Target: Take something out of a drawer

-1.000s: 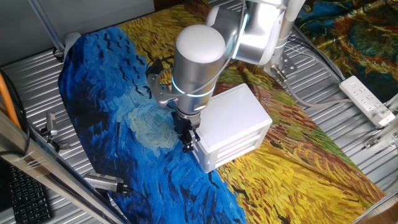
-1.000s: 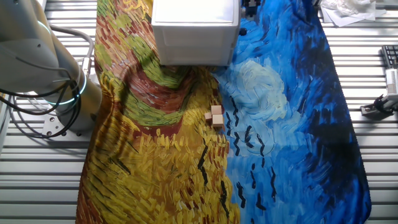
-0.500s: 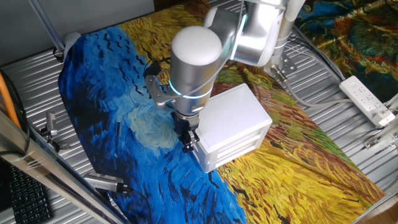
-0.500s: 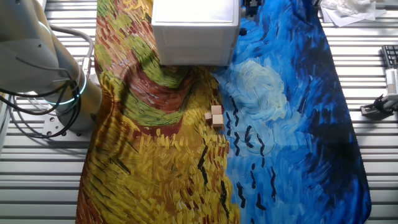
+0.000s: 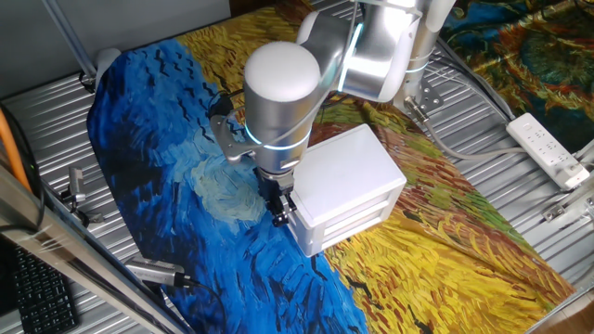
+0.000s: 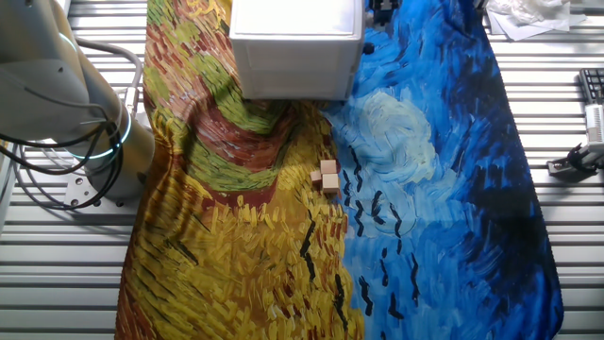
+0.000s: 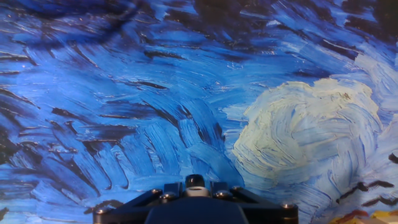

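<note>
The white cabinet (image 5: 348, 181) stands on the painted cloth, and I see it from behind at the top of the other fixed view (image 6: 297, 42). My gripper (image 5: 279, 211) points down at the cabinet's near left corner, its black fingers right against the white face. The drawer fronts show as horizontal lines (image 5: 357, 223); I see a black knob on the cabinet's side and no open drawer. What is inside is hidden. A few small light-brown wooden blocks (image 6: 326, 177) lie on the cloth behind the cabinet. The hand view shows blue cloth, the gripper's dark housing (image 7: 194, 208) and a small black-and-white thing between the fingers.
The arm's large silver body (image 5: 283, 102) hangs over the cabinet's left side. A white power strip (image 5: 548, 148) lies at the right, and metal clamps (image 5: 153, 272) sit on the slatted table at the left. The robot's base (image 6: 66, 104) stands at the back right of the cloth.
The arm's upper body has swung slightly to the left. The gripper's fingers have stayed at the cabinet's corner, and the cabinet and blocks have not moved.
</note>
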`<state>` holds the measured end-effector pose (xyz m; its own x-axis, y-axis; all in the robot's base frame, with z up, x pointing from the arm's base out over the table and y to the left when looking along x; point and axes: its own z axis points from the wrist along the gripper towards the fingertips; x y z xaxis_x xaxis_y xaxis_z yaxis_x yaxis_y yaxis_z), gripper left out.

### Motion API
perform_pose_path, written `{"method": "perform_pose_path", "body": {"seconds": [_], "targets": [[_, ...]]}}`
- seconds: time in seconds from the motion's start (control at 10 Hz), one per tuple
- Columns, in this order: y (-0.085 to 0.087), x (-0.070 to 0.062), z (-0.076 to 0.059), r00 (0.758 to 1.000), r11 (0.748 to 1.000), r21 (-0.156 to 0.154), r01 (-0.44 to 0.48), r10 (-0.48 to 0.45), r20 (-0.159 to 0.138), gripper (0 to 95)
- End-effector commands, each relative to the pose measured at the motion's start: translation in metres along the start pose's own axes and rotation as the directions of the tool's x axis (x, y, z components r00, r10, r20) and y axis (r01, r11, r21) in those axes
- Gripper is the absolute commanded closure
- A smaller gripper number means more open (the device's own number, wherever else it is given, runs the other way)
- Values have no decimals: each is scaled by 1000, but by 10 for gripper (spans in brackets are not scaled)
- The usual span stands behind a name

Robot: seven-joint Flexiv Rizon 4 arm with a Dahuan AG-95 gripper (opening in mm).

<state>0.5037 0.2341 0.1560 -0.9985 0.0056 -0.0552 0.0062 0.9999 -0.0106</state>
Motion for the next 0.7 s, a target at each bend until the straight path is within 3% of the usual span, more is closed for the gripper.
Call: {"method": "perform_pose_path", "body": {"seconds": [0.1,0.7], "targets": [[0,0,0,1000,1000,3,3,-3,-8,950],[0,0,0,1000,1000,1,-1,1,-1,950]]}}
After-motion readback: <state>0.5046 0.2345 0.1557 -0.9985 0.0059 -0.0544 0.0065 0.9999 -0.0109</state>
